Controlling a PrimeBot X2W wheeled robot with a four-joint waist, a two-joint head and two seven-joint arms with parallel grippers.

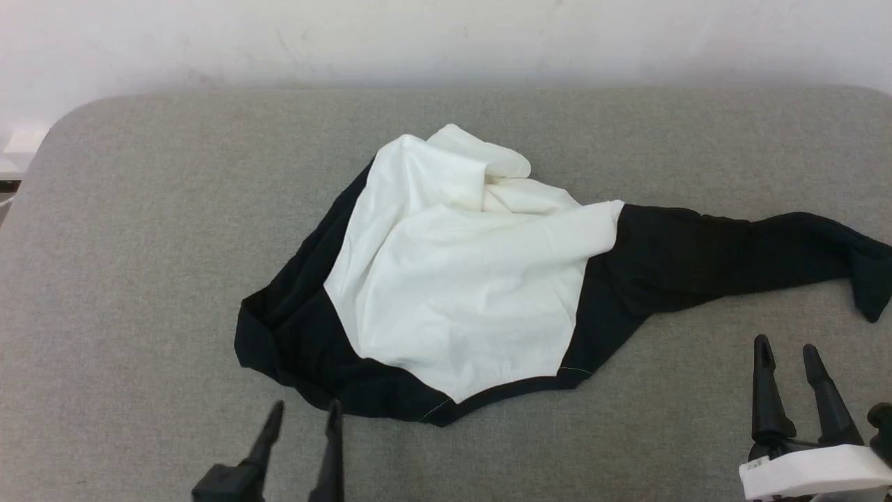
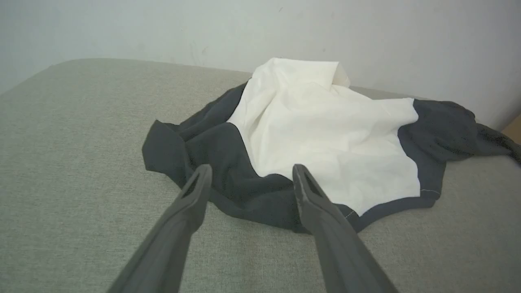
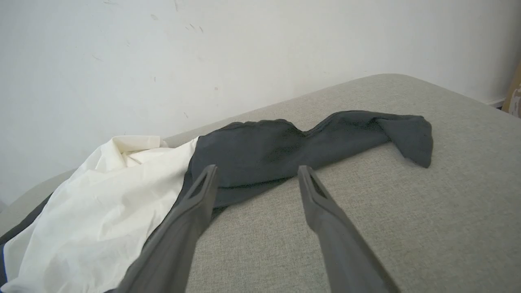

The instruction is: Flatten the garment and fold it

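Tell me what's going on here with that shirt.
A two-armed robot is set to flatten and fold the garment, a white and black shirt lying crumpled on the grey padded surface. Nothing is held yet. The left gripper is by the black hem nearest the robot, jaws open. The right gripper, jaws open too, is near the black sleeve that trails out to the robot's right. The white panel is bunched up at its far side.
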